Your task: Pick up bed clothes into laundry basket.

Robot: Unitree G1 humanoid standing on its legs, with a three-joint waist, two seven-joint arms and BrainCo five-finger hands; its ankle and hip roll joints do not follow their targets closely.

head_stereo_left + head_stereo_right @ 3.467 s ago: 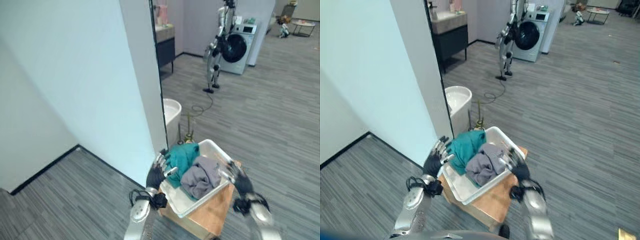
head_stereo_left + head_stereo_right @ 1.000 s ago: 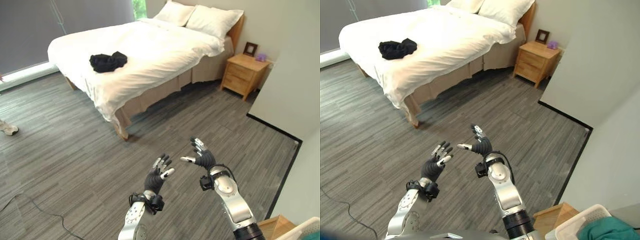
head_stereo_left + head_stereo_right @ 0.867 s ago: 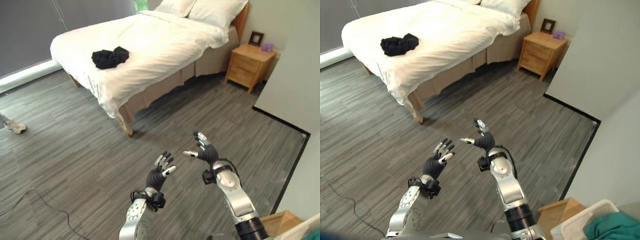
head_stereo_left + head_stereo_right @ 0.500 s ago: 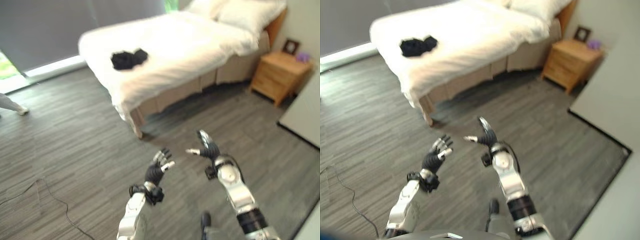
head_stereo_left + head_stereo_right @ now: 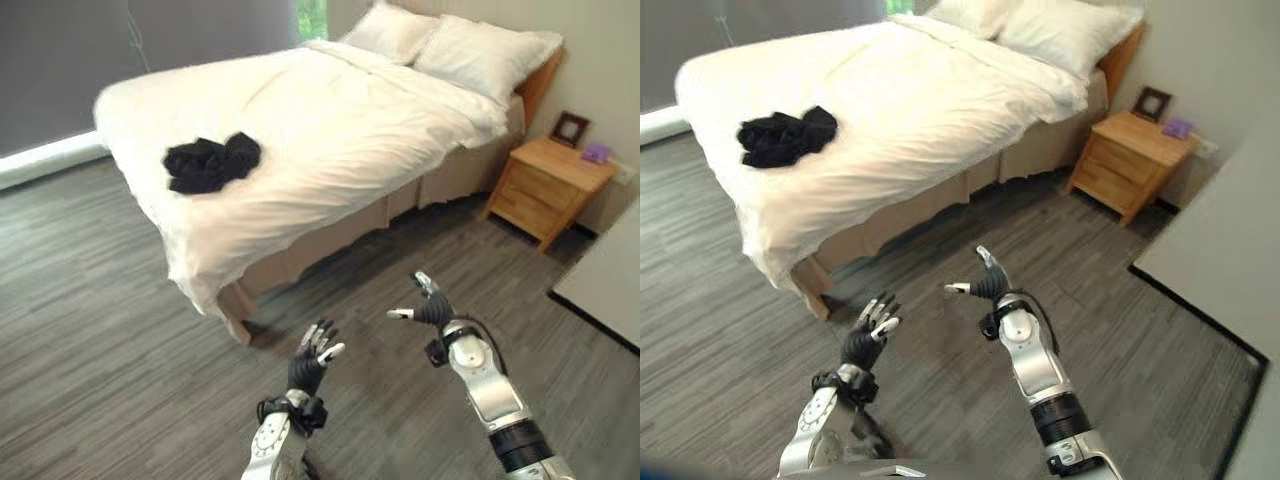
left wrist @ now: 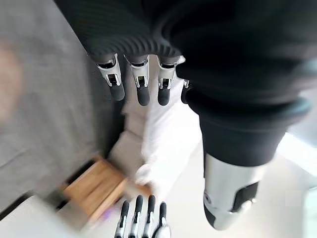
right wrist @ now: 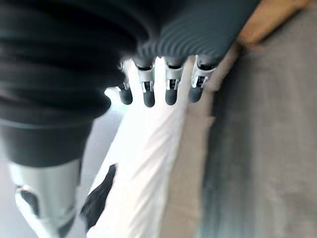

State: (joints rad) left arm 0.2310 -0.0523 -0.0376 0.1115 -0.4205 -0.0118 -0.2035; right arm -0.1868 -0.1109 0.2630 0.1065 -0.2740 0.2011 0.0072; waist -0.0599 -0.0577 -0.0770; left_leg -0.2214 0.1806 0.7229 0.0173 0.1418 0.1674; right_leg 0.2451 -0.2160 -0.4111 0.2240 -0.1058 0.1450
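Clothes (image 5: 211,163), a black heap, lie on the bed (image 5: 330,120) at upper left of frame, well apart from both hands. Left hand (image 5: 309,361) and right hand (image 5: 430,308) hang empty, fingers spread. Risk: grabbing sheet along with clothes, or dropping some.

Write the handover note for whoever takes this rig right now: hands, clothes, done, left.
Left hand: open, empty, raised over the floor.
Right hand: open, empty, raised beside it.
Black clothes: bunched on the white bed, near its foot end, untouched.
Done: nothing picked up in this pass.
Left: walk up to the bed, grasp the black clothes, carry them to the laundry basket.
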